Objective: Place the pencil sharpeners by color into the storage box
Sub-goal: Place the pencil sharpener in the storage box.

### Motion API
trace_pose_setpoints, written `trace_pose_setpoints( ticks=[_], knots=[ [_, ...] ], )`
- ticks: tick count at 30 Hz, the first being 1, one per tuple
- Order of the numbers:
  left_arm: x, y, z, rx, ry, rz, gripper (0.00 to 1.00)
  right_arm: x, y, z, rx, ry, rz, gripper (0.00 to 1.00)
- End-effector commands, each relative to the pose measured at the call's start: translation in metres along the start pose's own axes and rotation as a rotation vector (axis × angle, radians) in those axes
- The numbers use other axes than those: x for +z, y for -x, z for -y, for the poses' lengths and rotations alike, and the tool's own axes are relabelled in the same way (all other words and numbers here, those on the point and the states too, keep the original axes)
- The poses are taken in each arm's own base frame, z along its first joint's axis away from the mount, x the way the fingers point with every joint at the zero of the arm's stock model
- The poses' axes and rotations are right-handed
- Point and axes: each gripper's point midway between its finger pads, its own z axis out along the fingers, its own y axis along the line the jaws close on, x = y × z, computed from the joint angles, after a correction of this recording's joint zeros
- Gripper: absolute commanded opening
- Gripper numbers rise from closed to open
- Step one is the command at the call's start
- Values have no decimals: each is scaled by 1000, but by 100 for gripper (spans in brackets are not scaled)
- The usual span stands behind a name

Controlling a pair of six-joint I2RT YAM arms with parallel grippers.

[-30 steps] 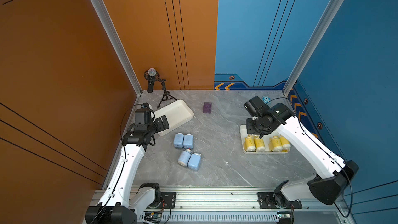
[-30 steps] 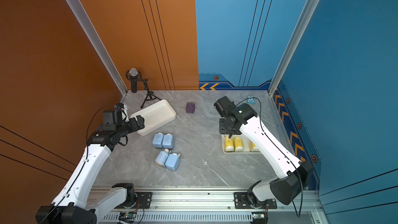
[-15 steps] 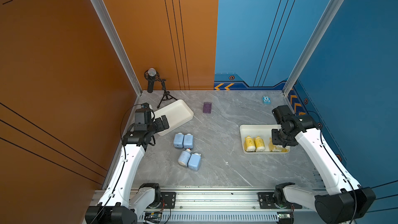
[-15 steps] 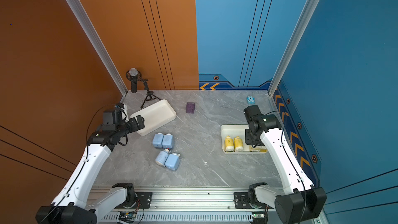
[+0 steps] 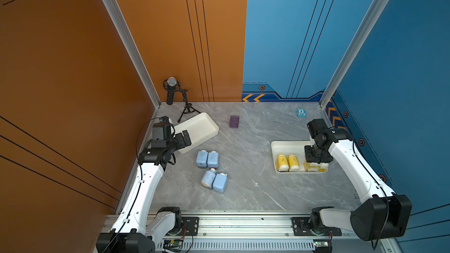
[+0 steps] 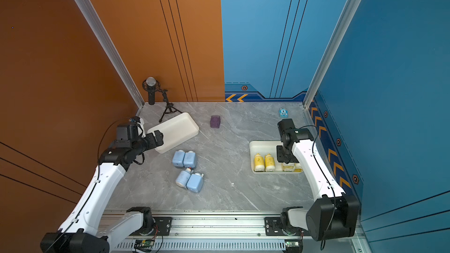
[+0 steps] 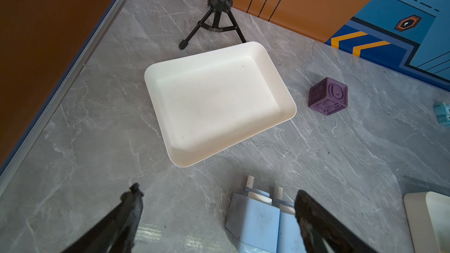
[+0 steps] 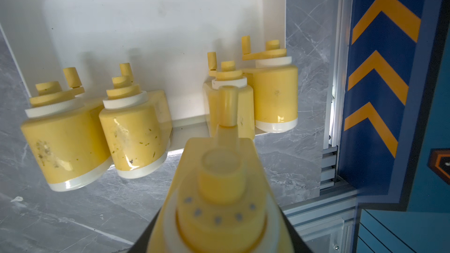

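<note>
Several light blue pencil sharpeners lie on the table between the arms, two side by side and two nearer the front. My left gripper is open and holds nothing. It hangs by the near edge of the empty white storage box. My right gripper is shut on a yellow pencil sharpener over the right end of the second storage box. Several yellow pencil sharpeners lie in that box.
A dark purple block sits behind the table's middle. At the back right there is a small blue box with a face. A microphone on a tripod stands in the back left corner. Walls close both sides.
My right arm has swung right, from the tray's back left corner to above its right end, still carrying the yellow sharpener. The left arm has stayed put.
</note>
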Motion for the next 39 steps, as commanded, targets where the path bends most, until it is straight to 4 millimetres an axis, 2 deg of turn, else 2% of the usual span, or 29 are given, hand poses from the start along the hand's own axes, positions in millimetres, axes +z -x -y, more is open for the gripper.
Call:
trace_pose_setpoints(
  ticks=[1, 19, 39],
  knots=[
    [4, -7, -3, 15, 21, -20, 98, 7, 9, -6, -19, 28, 17, 28],
    [5, -8, -6, 17, 33, -24, 98, 32, 16, -18, -62, 71, -32, 29],
    [7, -9, -7, 22, 42, -31, 98, 58, 12, -25, -64, 97, -91, 30]
  ],
)
